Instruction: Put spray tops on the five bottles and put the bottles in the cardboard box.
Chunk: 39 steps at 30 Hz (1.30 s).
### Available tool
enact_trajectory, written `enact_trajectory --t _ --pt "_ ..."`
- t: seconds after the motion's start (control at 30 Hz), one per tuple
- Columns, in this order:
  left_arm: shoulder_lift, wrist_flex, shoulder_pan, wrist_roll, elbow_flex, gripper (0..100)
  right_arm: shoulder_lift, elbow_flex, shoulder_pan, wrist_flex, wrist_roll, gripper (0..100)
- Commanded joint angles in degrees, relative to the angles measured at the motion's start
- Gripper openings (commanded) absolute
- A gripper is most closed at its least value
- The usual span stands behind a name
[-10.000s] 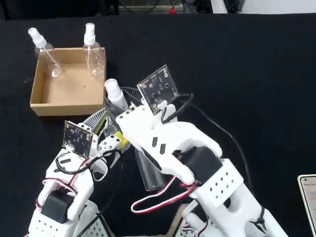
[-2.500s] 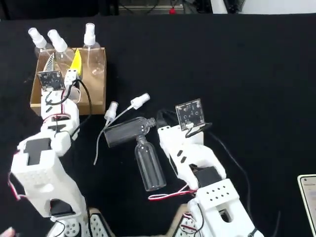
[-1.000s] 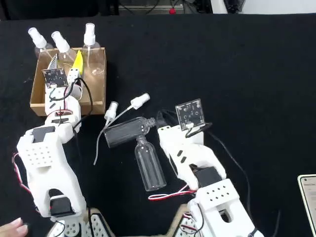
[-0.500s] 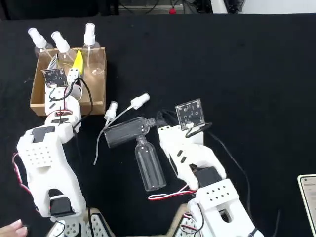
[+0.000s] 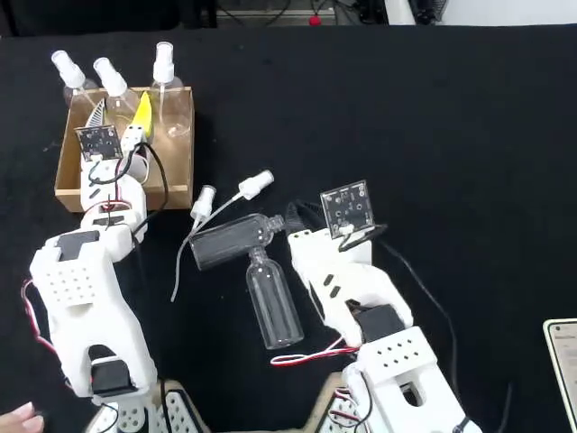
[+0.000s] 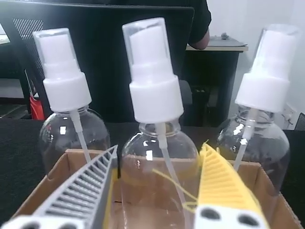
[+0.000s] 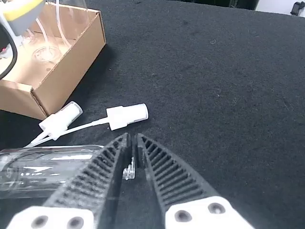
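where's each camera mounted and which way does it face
High view: fixed overhead, looking down at the black table; both white arms show, left gripper in the brown cardboard box.
Left wrist view: on the left arm, facing three spray-topped clear bottles; its grey and yellow fingers straddle the middle bottle.
Right wrist view: on the right arm, looking down past its black right gripper at two loose white spray tops.
Shared: all three show the box.

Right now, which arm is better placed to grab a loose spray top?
Right. The right gripper lies beside the two loose spray tops and uncapped bottles; the left gripper is in the cardboard box, at the middle bottle.
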Motion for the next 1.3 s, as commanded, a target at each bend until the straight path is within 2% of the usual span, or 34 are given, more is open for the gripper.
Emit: enact_trajectory --t 0.0,0.37,1.27 --pt "-0.44 -0.97 -1.10 -0.26 -2.33 25 -1.45 -0.84 -0.44 -1.58 -0.26 1.1" --pt "-0.26 -0.97 -2.95 0.00 -2.33 26 -1.45 -0.84 -0.44 -1.67 -0.26 1.1" --pt "-0.26 -0.97 -1.98 0.09 -2.33 26 -1.54 -0.40 -0.44 -3.52 -0.26 1.1"
